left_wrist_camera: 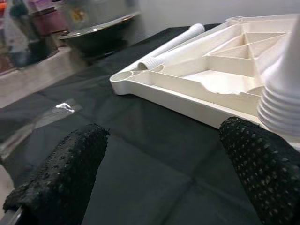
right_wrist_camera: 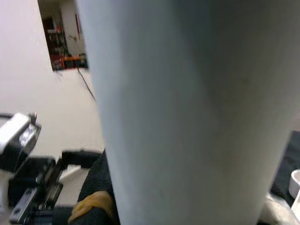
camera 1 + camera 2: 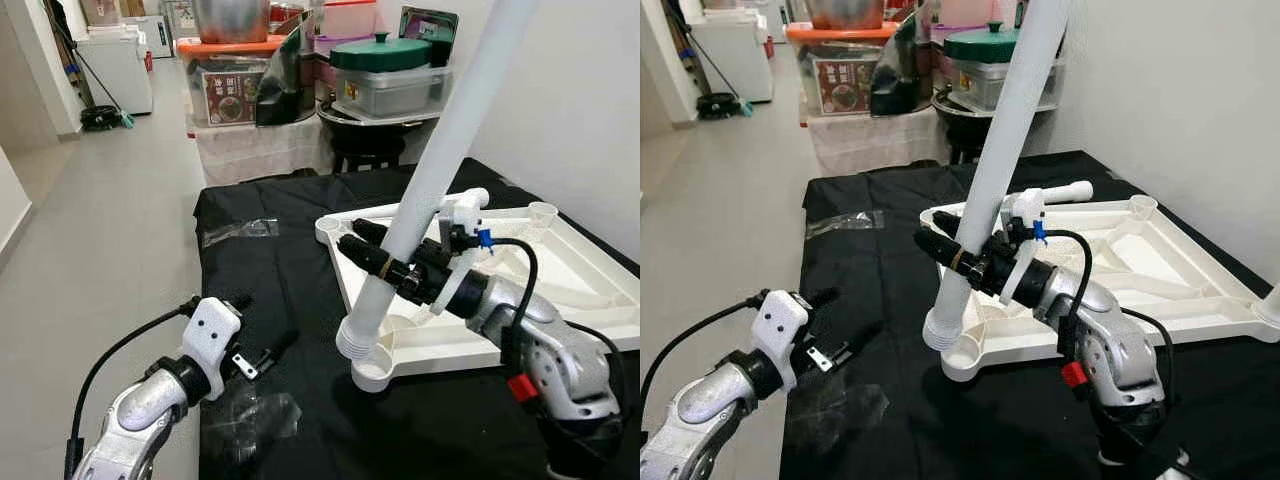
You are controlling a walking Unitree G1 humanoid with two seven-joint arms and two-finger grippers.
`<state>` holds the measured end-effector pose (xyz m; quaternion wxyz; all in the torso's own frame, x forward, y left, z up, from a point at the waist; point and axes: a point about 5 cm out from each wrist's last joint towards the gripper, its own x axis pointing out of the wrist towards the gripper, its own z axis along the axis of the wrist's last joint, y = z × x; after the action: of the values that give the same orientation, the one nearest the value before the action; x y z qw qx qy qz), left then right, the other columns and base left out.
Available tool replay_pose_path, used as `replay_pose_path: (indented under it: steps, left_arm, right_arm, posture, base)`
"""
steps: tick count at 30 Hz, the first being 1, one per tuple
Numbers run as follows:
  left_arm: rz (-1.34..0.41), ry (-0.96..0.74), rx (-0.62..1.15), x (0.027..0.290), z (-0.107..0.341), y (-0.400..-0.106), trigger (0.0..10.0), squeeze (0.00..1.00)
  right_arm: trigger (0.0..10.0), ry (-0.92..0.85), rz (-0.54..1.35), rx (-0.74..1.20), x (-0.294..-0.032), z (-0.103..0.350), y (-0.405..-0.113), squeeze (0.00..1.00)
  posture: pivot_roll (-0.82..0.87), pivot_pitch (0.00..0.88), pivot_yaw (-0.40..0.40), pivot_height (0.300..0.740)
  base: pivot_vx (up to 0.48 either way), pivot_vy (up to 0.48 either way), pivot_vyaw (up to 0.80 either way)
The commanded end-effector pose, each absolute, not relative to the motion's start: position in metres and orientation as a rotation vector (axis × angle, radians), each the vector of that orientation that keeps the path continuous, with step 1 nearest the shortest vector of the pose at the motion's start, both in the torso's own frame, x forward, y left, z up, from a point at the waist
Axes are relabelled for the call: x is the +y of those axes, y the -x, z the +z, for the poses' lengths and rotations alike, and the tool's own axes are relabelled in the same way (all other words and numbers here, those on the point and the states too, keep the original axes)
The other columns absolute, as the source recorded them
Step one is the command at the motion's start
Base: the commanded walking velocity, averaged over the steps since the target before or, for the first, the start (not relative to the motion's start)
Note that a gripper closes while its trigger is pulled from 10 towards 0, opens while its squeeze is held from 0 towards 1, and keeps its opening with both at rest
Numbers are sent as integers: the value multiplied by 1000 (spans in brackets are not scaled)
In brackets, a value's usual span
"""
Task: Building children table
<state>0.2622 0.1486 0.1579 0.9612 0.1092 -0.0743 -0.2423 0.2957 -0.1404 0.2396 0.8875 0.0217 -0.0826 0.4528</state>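
A black cloth-covered bench [image 3: 290, 300] carries an upturned white plastic tabletop [image 3: 560, 270] with moulded ribs and round corner sockets, lying on the bench's right half, its near-left corner socket close to the bench's middle. A long white plastic table leg [image 3: 430, 170] is held tilted over that near-left socket, its ridged lower end [image 3: 357, 345] just above the socket's rim and its top leaning away to the right, out of frame. The right gripper [image 3: 385, 262] reaches across the tabletop's near edge; its black fingers are pressed against the leg low on its shaft, pinching it. A second white leg [image 1: 173, 43] lies flat along the tabletop's far-left edge. The left gripper [image 3: 262, 352] hangs over the bench's near-left edge, its textured black fingers [image 1: 61, 173] spread apart with nothing between them, well left of the tilted leg. A clear plastic wrapper [image 3: 240, 230] lies near the bench's far-left corner. Beyond the far edge stand stacked storage boxes [image 3: 230, 90], a green-lidded container [image 3: 385, 75] and a black stool [image 3: 365, 150].
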Motion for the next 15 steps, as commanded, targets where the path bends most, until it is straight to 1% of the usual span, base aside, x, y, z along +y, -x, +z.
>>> replay_pose_path:
  steps: [1,5,15]
  left_arm:
    - [-456,-229,-151,152,158,-265,10000,0]
    - [-437,-208,-152,151,157,-263,10000,0]
    - [-407,-193,-151,148,153,-261,10000,0]
  right_arm:
    - [0,-21,931,-196,-139,241,-293,0]
    - [0,38,899,-185,-141,234,-292,0]
    - [0,43,895,-189,-140,229,-288,0]
  posture:
    - [5,0,-5,740]
    - [6,0,-5,740]
    - [4,0,6,740]
  base:
    - [0,0,0]
    - [0,0,0]
    - [0,0,0]
